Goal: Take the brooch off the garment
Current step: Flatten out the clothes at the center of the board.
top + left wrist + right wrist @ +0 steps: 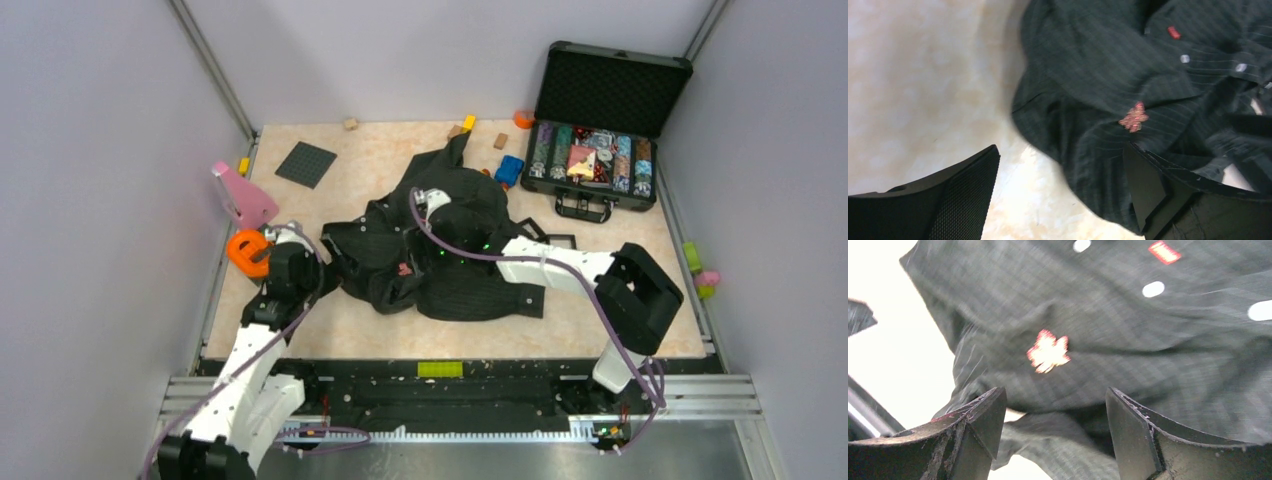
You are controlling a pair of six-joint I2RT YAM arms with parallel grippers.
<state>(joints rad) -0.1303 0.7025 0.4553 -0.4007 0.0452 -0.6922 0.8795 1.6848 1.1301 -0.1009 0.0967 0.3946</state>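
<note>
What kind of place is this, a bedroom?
Probably a robot practice booth, not a bedroom. Plain grey walls close in a small table, two robot arms are bolted at its edge, and a shirt and toy blocks are laid out.

An open black case [612,90] sits at the far right of the counter [380,150], with rows of round chips [590,158] inside. A flat grey square [305,163] lies far left. A pink thing [243,198] and an orange thing [247,252] sit at the left edge. A blue block [509,169], a yellow block [469,122] and a wooden block [350,124] lie near the back.
</note>
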